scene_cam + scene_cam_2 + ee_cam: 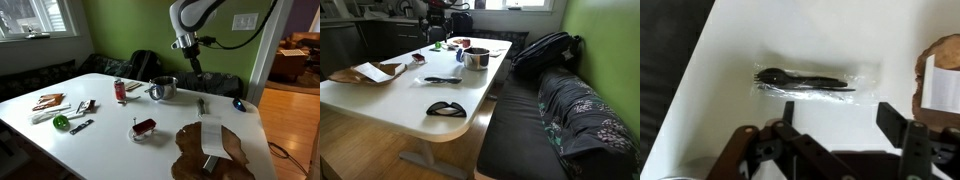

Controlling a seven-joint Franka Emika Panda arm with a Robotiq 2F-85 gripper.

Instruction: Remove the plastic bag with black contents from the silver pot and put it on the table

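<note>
Though spread wide over the white rounded table (730, 60), pinches nothing: black Robotiq gripper (840, 118), with 2 fingers (896, 118) well apart, hanging clear above the tabletop. Below and just ahead of those fingers, flat on the white surface and outside the pot: clear plastic bag with black cutlery inside (805, 80), long side lying across the wrist view, clear of fingers, pot and board alike.

On 1 side of the bag, bare white tabletop running out to the table's long edge, then dark bench cushion (520, 135) below it. On the opposite side, near but apart: brown wooden board (940, 45) bearing a white sheet of paper (940, 88).

Farther along the table, in both exterior views: round silver metal pot (163, 88), upright, near the bag yet separated from it by open tabletop. Just past the pot, red drink can (120, 90), also upright. Toward the rounded table end, beyond the bag: black sunglasses (445, 108), alone on bare surface close to the edge. On the bench beside the long edge, about level with the pot: black backpack (545, 50). Nearer the table's middle, well apart from the bag: small dark red object (143, 127); farther off, small green round object (61, 121) among other items too blurred to name.
</note>
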